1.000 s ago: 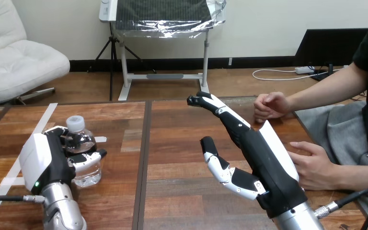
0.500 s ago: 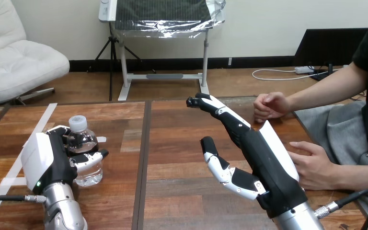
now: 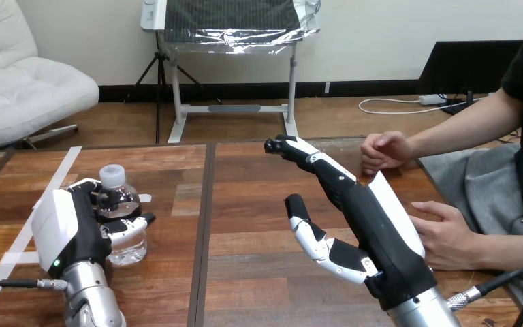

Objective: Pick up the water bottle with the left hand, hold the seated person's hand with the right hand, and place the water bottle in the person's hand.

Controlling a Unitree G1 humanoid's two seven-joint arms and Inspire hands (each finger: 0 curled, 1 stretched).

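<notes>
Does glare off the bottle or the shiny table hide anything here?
Head view: the light looks even. The clear water bottle carries small bright glints, yet its outline and white cap read plainly inside the left hand's curled fingers. The wooden table shows only a dull sheen that hides nothing.

No writing, number or sign could be read on the bottle [image 3: 114, 194], on the white shells of the left hand [image 3: 65, 228] or right hand [image 3: 374, 225], or on the table [image 3: 245, 184].
</notes>
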